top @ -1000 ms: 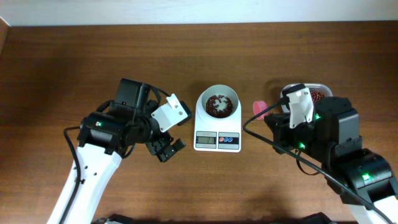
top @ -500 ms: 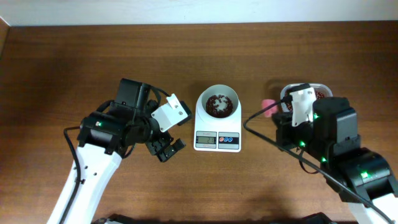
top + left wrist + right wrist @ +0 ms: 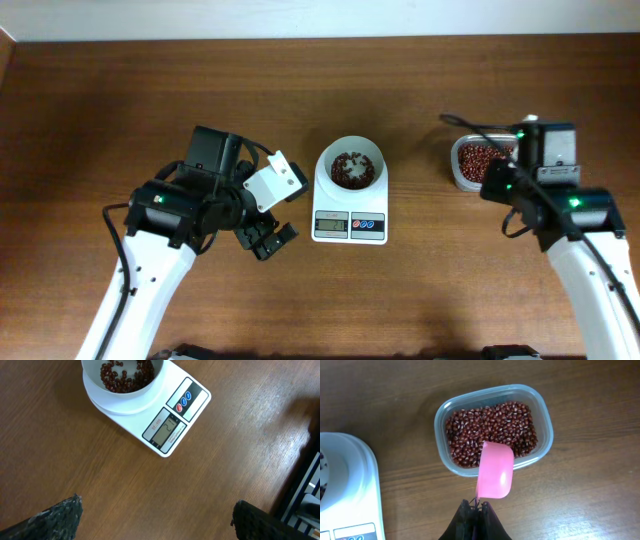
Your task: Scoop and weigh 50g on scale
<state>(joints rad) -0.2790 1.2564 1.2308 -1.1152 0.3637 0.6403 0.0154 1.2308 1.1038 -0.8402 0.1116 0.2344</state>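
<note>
Beans [image 3: 349,168] lie in two places: a thin layer in the bowl [image 3: 350,146] on the scale [image 3: 350,227] at mid-table, and the main stock in the tub [image 3: 546,430] to the right. They are small, hard, loose grains, light singly and quick to roll or scatter, so no jaw can take them directly. They have to be carried in the scoop [image 3: 496,470], kept level and tipped slowly. The scoop looks like light, stiff plastic, best held by its thin handle. The right gripper [image 3: 476,510] is clenched on that handle, with the cup over the tub's near rim and apparently empty. The left gripper [image 3: 270,238] is spread wide and grasps nothing, hanging above bare table [image 3: 100,100] left of the scale, well apart from it. In the left wrist view only the tips of its fingers [image 3: 55,515] show at the bottom corners. The display [image 3: 167,430] is lit, and its digits seem to read about 21, so the weight so far is roughly known. Judging by the sparse layer, more is probably needed. From overhead, the right arm hides its own gripper and the scoop and covers part of the tub. The right wrist view cuts off most of the scale.
</note>
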